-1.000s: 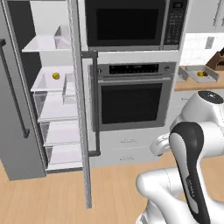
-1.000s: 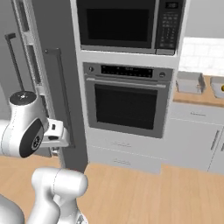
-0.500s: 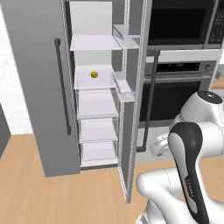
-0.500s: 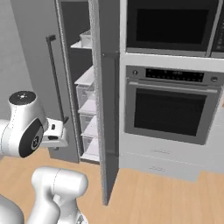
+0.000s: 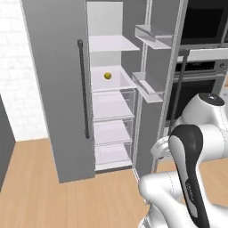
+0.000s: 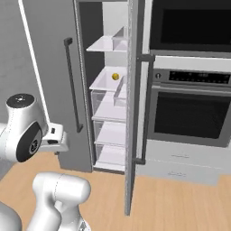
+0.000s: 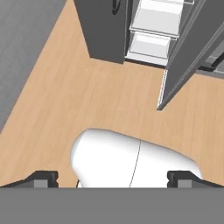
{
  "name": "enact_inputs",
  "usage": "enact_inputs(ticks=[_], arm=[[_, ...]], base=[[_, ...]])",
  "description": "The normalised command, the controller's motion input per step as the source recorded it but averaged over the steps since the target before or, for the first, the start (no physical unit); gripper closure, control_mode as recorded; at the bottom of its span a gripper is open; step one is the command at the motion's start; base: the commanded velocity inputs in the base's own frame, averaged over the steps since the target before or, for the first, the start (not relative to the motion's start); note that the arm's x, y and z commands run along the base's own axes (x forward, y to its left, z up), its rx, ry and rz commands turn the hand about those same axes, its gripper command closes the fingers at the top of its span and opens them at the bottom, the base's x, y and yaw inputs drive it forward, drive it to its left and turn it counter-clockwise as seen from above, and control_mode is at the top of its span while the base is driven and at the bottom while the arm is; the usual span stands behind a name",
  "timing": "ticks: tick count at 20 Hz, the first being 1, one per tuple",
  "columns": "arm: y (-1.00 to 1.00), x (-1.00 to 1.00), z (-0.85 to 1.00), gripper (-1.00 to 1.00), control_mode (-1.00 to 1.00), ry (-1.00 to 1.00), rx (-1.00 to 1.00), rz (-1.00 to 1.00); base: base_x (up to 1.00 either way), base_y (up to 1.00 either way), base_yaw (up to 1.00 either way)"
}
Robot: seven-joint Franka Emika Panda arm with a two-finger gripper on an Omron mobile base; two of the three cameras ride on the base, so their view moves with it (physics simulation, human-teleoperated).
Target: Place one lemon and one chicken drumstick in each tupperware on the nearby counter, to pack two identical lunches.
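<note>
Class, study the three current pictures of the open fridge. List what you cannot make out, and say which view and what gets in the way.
- Chicken drumstick, tupperware, counter: outside the frame in every view.
- Fridge top: cut off by the upper edge in the left base view.
- Right side of the shelves: hidden by the open door in the right base view.
- Lemon: too small to show surface detail.
- Gripper: fingertips largely cut by the bottom of the hand view.

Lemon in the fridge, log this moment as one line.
lemon: on fridge shelf | fridge door: open | gripper: open, empty, facing floor | tupperware: one filled, one unfilled
</note>
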Motion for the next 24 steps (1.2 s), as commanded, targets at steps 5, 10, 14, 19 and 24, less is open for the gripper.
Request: enact_inputs(ticks=[5, 10, 14, 19, 24], arm=[[0.0, 0.0, 0.0, -1.0, 1.0, 0.0, 0.0, 0.0], [0.0, 0.0, 0.0, -1.0, 1.0, 0.0, 0.0, 0.0], [0.0, 0.0, 0.0, -1.0, 1.0, 0.0, 0.0, 0.0], [0.0, 0.0, 0.0, -1.0, 1.0, 0.0, 0.0, 0.0], [0.0, 0.0, 0.0, -1.0, 1.0, 0.0, 0.0, 0.0]], base=[[0.45, -0.01, -0.22], [0.75, 0.27, -0.17], [0.78, 0.41, -0.13], [0.75, 0.34, -0.14], [0.7, 0.37, -0.14]])
